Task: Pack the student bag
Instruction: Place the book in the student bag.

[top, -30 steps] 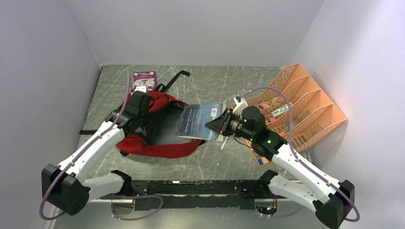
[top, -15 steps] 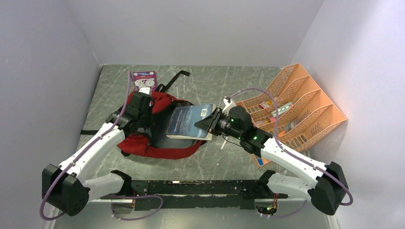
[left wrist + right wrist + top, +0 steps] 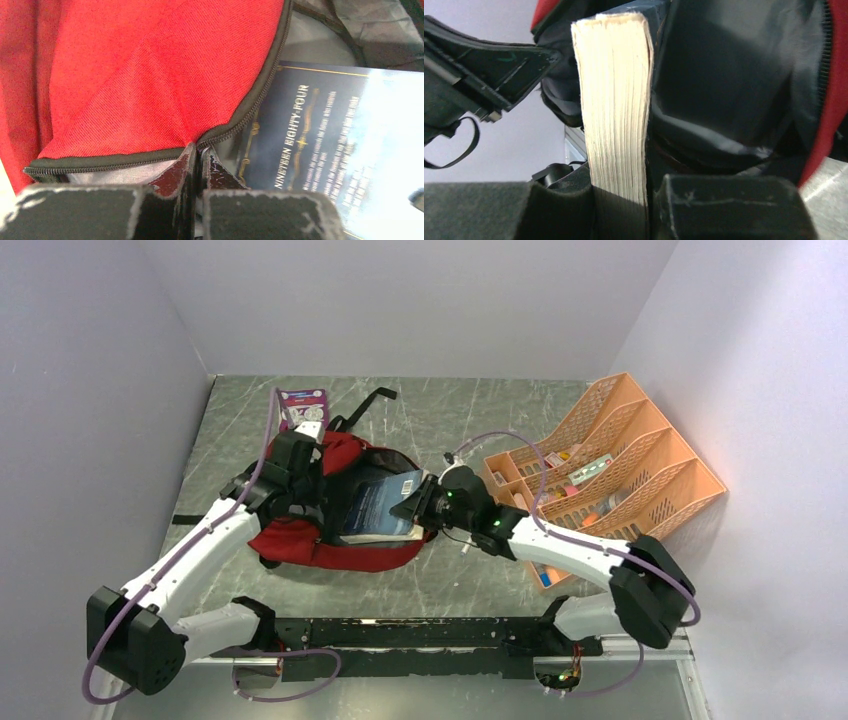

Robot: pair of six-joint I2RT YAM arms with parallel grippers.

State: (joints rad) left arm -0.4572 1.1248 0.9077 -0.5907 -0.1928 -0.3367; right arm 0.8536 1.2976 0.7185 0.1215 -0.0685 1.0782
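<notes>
Left end effector [image 3: 196,150] pinches the bag [image 3: 150,75] rim open; right end effector [image 3: 621,200] clamps a book [image 3: 616,100], aimed into the opening ahead.

There is one dark red fabric backpack [image 3: 330,555], one blue paperback book [image 3: 375,508], one orange plastic organiser [image 3: 700,480], one purple packet [image 3: 303,407].

student bag [image 3: 300,540] left of centre on table [image 3: 450,420], book [image 3: 378,508] partly inside it, organiser [image 3: 640,455] far right, packet [image 3: 303,405] behind student bag
</notes>
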